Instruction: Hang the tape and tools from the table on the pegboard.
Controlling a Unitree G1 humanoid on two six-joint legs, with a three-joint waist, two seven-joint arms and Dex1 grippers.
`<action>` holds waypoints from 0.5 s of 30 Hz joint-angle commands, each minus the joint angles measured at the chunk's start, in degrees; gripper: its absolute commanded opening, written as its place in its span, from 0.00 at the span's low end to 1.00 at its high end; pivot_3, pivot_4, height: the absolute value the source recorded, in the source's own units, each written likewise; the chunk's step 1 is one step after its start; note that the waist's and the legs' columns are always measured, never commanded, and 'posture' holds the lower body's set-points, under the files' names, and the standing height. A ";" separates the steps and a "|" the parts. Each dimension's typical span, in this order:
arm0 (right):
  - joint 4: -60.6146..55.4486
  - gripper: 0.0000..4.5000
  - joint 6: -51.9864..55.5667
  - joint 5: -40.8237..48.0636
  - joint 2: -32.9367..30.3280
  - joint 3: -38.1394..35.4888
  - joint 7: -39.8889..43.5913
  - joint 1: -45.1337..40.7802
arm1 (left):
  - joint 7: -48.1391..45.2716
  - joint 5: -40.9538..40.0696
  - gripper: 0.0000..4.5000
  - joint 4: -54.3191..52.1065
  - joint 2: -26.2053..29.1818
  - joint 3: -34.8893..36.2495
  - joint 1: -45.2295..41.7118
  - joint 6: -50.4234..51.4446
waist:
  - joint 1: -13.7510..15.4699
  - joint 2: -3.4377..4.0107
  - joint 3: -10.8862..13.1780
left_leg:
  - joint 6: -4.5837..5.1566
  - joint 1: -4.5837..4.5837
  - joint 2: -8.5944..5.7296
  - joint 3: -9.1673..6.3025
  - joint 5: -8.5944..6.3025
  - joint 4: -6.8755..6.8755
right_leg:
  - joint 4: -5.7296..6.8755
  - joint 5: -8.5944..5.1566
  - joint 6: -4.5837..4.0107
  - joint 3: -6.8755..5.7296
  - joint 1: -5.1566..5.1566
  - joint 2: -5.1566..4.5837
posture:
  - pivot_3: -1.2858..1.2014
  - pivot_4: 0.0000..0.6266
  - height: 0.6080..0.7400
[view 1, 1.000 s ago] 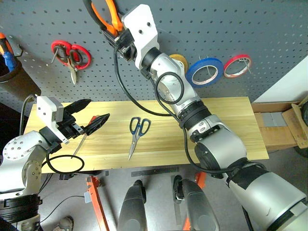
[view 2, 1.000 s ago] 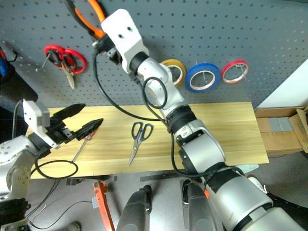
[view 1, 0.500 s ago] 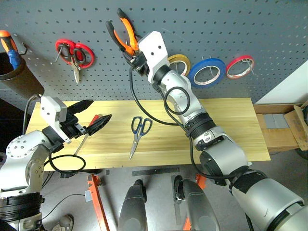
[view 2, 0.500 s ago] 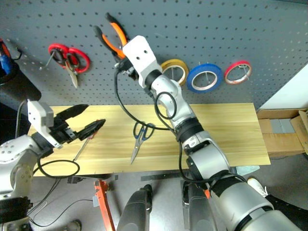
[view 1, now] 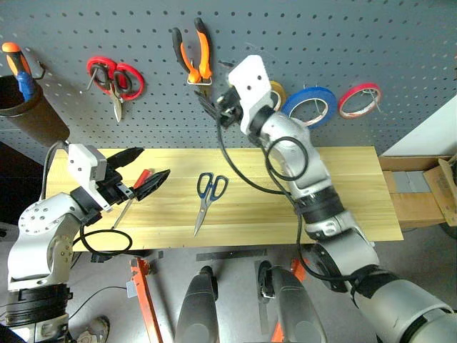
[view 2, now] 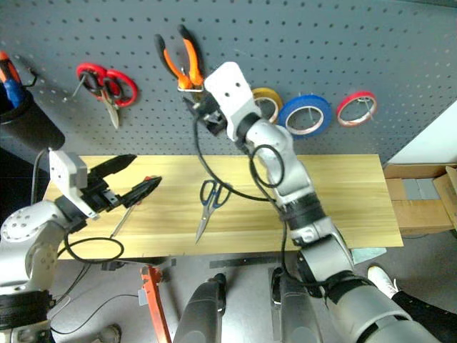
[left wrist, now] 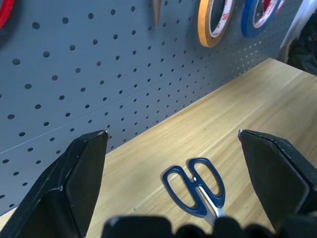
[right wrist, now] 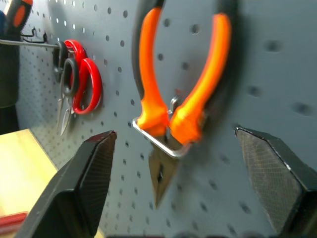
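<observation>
Orange-and-black-handled pliers (view 1: pixel 193 53) hang on the dark grey, dot-gridded pegboard (view 1: pixel 321 43); below it, dark-blue-handled steel scissors (view 1: pixel 206 197) lie on the yellowish wood-grain table (view 1: pixel 343 193).

Pliers (view 1: pixel 193 53), orange-and-black handles: hanging on the pegboard (view 1: pixel 300 36) from a metal hook, handles up and splayed, nose pointing down.

Blue tape (view 1: pixel 309 106): thin flat ring with a wide hole, hanging on a pegboard hook between a yellow ring and a red ring.

Scissors (view 1: pixel 207 196), dark blue handles, steel blades: lying flat on the bench (view 1: pixel 343 193) near its middle, blades shut, tips toward the front edge.

Screwdriver (view 1: pixel 132 198), translucent red handle, slim shaft: lying on the bench toward its left end, set at a diagonal, partly hidden.
</observation>
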 commanded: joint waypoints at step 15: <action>-42.54 0.93 59.69 56.79 -27.55 -21.49 18.85 13.01 | 24.11 8.87 1.00 -17.22 -6.65 -11.12 12.04 22.88 | -0.42 0.18 0.12 | 0.02 0.01 -0.04 -0.01 -0.01 0.00 | -0.05 -0.01 0.03 0.16 0.00 -0.07 | 0.47 0.63 1.00</action>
